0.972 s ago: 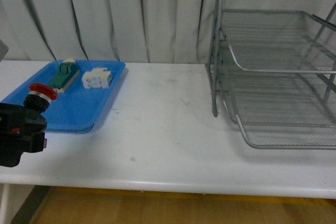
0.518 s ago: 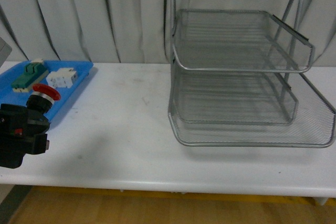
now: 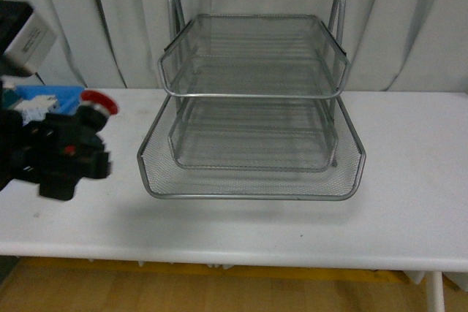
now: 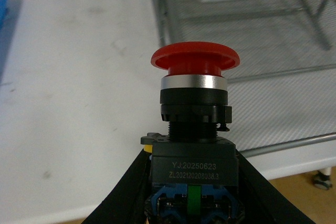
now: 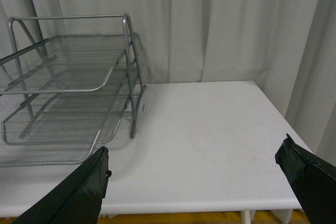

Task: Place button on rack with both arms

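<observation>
The left end effector (image 3: 64, 157) clenched the button (image 4: 194, 72) by its black body, red cap up, at nine o'clock of the rack (image 3: 248, 196), seemingly for handover, while the right end effector (image 5: 193, 153) hung spread and empty.

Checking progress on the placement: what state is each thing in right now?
button: held in the left gripper, red cap pointing away from it, not yet in the rack.
rack: upright on the table, trays empty.
left gripper: shut on the button.
right gripper: open, holding nothing.
</observation>
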Available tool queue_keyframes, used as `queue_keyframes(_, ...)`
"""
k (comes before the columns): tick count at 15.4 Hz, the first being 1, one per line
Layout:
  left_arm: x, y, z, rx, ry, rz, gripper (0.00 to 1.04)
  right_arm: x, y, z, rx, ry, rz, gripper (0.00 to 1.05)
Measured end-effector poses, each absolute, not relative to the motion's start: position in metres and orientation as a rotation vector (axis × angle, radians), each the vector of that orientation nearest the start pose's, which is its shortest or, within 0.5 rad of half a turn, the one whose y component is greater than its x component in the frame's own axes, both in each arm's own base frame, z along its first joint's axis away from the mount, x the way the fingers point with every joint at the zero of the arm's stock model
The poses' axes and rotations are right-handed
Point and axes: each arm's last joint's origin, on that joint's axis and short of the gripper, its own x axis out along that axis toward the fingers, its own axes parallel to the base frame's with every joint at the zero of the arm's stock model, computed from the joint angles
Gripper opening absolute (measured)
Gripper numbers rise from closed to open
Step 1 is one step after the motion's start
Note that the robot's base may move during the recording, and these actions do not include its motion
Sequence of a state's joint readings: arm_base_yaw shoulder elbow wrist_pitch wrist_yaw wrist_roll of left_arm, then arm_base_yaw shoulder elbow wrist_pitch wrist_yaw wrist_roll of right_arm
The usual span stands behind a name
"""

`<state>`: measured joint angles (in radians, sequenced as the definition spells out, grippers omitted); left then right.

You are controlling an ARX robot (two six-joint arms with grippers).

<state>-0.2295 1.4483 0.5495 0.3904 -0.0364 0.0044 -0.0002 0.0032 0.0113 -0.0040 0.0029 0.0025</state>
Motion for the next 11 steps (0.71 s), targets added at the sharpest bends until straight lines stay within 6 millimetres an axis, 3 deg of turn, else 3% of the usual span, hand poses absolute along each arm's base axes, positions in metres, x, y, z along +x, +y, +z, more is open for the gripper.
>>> queue_keyframes(3, 0.288, -0.116, 0.18, 0.052, 0.466, -0.305, 0.36, 0.097, 0.0, 0.167, 0.002, -0.004, -0.003, 0.98)
queue_keyframes(6, 0.289, -0.161, 0.184, 0.052, 0.466, -0.438, 0.36, 0.097, 0.0, 0.167, 0.002, -0.004, -0.003, 0.98)
queue_keyframes(8, 0.287, -0.187, 0.173, 0.084, 0.508, -0.502, 0.36, 0.097, 0.0, 0.167, 0.002, -0.004, -0.003, 0.98)
queue_keyframes(11, 0.291, -0.198, 0.144, 0.125, 0.607, -0.504, 0.36, 0.097, 0.0, 0.167, 0.002, -0.005, -0.003, 0.98)
